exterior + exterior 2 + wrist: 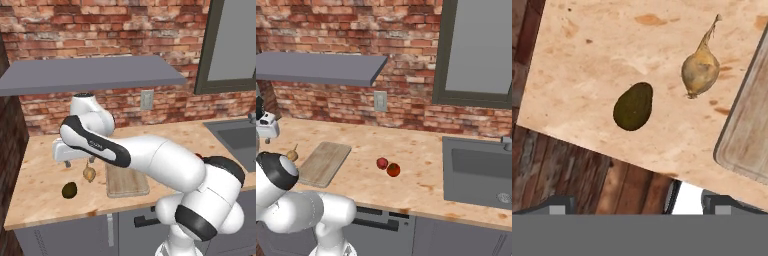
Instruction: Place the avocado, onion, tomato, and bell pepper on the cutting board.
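The cutting board (pixel 127 181) lies flat on the wooden worktop (pixel 45 197), and I use it as the landmark for the other things. Nothing rests on the board.

The onion (pixel 89 173) lies on the worktop just beside the left edge of the board, not touching it, with its thin stem tip pointing away from the front edge of the worktop. The avocado (pixel 69 190) lies further left of the board, near the onion and closer to the front edge of the worktop. In the hand view the avocado (pixel 633 106) and the onion (pixel 700 71) are near each other but apart, and a rounded corner of the board (pixel 747 140) shows at the right side.

The tomato (pixel 393 170) and the bell pepper (pixel 382 163) lie on the worktop well to the right of the board, between the board and the sink (pixel 476 172). These two are just beside each other; the pepper is the one nearer to the board.

The gripper (pixel 80 163) hangs above the worktop left of the board, over the area of the onion and avocado. Its fingers (pixel 558 205) stand spread apart at the bottom of the hand view, released, with nothing between them.
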Available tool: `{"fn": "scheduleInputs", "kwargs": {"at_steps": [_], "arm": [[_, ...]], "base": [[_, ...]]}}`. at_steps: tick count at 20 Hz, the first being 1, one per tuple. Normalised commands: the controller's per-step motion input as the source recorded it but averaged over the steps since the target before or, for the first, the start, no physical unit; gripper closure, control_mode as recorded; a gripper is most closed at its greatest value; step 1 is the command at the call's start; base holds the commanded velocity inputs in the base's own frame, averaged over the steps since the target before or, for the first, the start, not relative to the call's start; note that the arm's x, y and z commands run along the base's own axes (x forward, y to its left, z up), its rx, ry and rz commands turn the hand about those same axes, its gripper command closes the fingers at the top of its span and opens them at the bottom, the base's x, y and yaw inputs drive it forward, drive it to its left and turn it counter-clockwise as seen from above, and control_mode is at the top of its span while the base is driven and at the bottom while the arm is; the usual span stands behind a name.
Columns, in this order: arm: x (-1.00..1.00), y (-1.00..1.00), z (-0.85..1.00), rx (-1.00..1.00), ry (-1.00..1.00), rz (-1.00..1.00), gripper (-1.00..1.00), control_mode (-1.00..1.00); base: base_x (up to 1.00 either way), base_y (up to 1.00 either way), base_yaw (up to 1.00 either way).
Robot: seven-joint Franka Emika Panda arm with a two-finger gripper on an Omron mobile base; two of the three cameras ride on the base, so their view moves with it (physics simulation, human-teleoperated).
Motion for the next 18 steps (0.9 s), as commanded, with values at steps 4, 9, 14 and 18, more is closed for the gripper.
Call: {"fn": "scheduleInputs", "kwargs": {"at_steps": [4, 9, 14, 18], "arm": [[0.39, 0.26, -0.17, -0.03, 0.00, 0.00, -1.00, -1.00], [0.29, 0.31, -0.19, -0.03, 0.00, 0.00, -1.00, -1.00], [0.26, 0.28, -0.22, -0.02, 0.03, 0.00, -1.00, -1.00], [0.29, 0.09, -0.16, -0.01, 0.03, 0.00, -1.00, -1.00]], "base": [[0.00, 0.00, 0.00], [0.00, 0.00, 0.00], [0.00, 0.00, 0.00], [0.00, 0.00, 0.00]]}}
